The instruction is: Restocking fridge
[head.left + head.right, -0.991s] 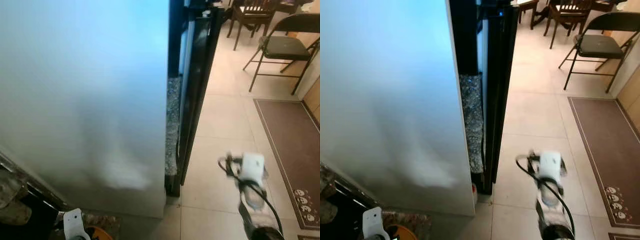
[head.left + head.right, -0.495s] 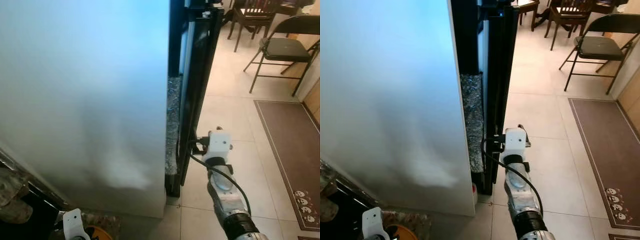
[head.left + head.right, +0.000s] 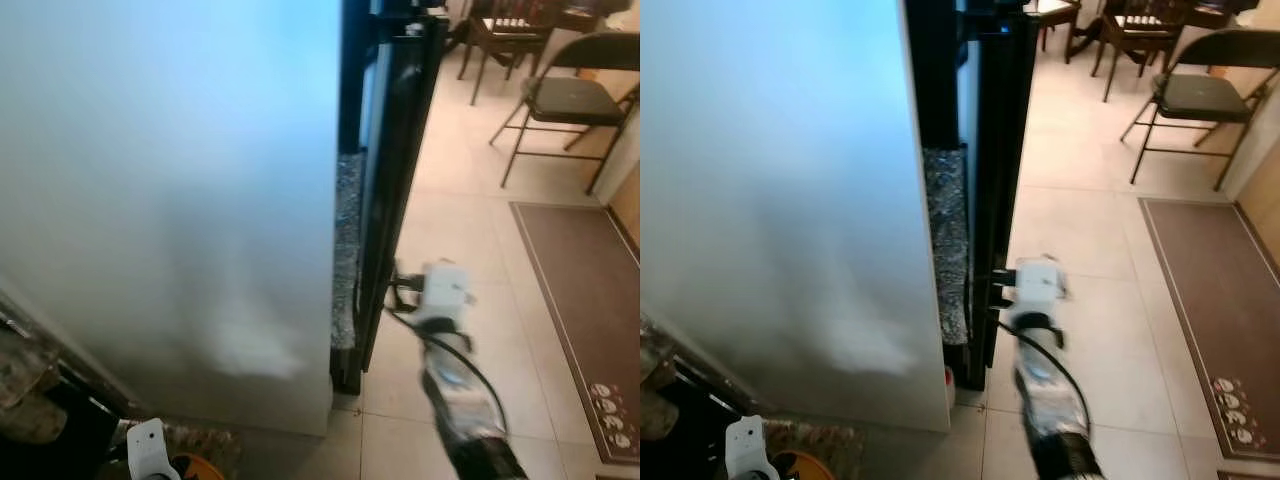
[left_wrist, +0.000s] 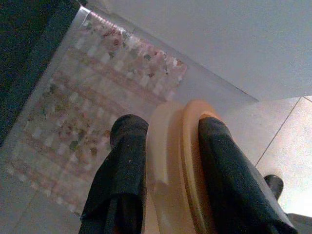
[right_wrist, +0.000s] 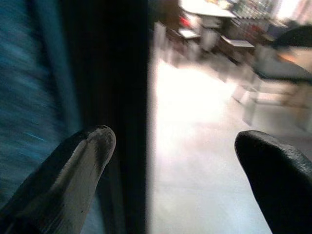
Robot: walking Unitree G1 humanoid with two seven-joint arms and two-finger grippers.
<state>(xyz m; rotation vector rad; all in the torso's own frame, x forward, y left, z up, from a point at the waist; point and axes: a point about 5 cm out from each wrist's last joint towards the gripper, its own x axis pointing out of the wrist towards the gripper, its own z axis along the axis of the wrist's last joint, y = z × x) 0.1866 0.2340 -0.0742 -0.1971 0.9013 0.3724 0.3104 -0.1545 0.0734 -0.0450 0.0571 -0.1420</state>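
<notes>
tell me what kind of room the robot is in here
Probably a home kitchen opening onto a dining area. A tall pale fridge side stands beside a dark door edge, the floor is pale tile with a brown rug, and a folding chair and a wooden chair stand farther back.

Soft bluish daylight washed the fridge side [image 3: 170,200], bright glare on floor tiles [image 5: 195,146] toward 12 o'clock, right arm [image 3: 1045,370] motion-blurred, right wrist view smeared, left wrist view dim.
</notes>
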